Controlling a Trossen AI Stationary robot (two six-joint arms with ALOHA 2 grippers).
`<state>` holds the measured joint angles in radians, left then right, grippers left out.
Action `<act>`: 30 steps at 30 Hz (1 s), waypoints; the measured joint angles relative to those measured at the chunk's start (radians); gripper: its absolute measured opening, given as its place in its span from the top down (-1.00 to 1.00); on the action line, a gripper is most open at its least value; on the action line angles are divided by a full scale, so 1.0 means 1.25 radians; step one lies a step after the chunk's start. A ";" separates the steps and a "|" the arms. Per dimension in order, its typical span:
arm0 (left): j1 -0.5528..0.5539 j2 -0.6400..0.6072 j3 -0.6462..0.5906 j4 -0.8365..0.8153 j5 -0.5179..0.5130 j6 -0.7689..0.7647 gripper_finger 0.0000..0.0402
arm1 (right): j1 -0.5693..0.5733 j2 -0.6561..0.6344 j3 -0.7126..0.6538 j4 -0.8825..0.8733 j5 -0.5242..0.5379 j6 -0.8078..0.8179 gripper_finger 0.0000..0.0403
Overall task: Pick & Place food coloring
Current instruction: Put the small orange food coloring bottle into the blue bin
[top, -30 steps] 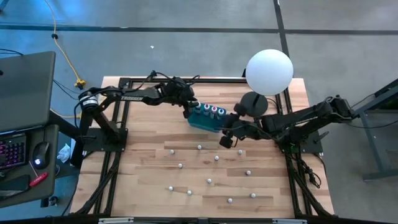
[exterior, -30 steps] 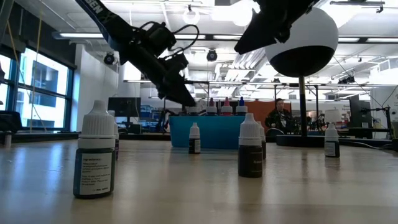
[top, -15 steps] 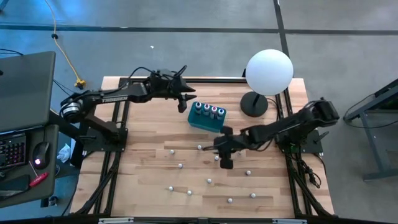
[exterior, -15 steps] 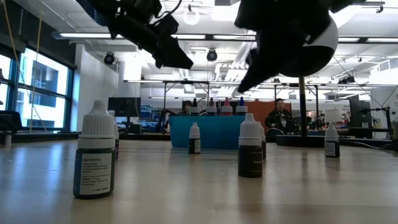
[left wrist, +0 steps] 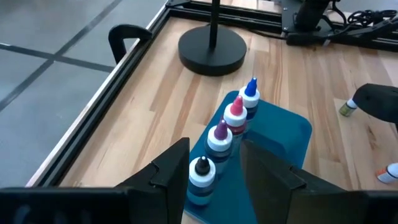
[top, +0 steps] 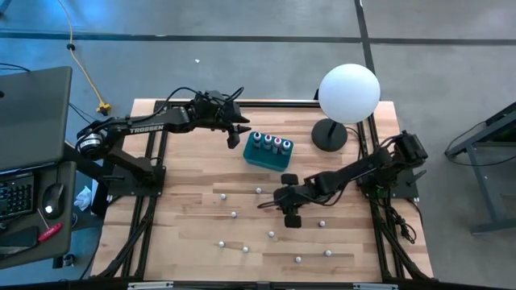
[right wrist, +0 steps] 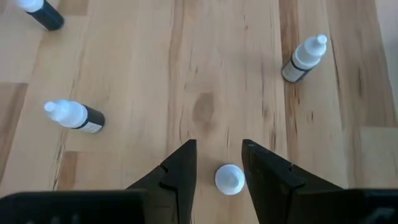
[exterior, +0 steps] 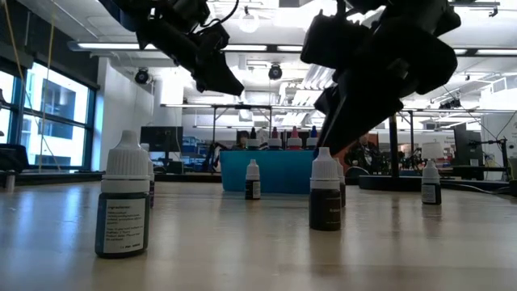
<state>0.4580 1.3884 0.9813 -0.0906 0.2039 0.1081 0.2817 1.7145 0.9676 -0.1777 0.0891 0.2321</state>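
The right arm stretches low across the table, its right gripper (right wrist: 216, 163) pointing down with fingers parted around a white-capped food coloring bottle (right wrist: 229, 178), not gripping it. The left gripper (left wrist: 214, 167) hovers open and empty beside the teal box (top: 268, 153) holding 4 bottles.

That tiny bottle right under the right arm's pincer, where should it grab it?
By the white cap, from straight above. The bottle stands upright on the table, cap up, between the open fingers of the right pincer; closing on the cap's round sides looks the likeliest hold, with neighbouring bottles well clear.
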 joint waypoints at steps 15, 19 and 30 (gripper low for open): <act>0.000 0.000 0.000 -0.008 0.001 0.000 0.30 | 0.000 0.000 0.000 -0.045 0.033 0.014 0.40; 0.000 0.000 0.000 -0.009 0.001 0.000 0.30 | 0.000 0.001 0.000 -0.054 0.037 0.022 0.40; 0.000 0.000 0.000 -0.014 0.001 0.000 0.30 | -0.001 0.054 0.000 -0.027 0.023 0.024 0.40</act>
<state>0.4580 1.3888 0.9810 -0.1081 0.2054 0.1078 0.2810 1.7821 0.9672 -0.2117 0.1177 0.2624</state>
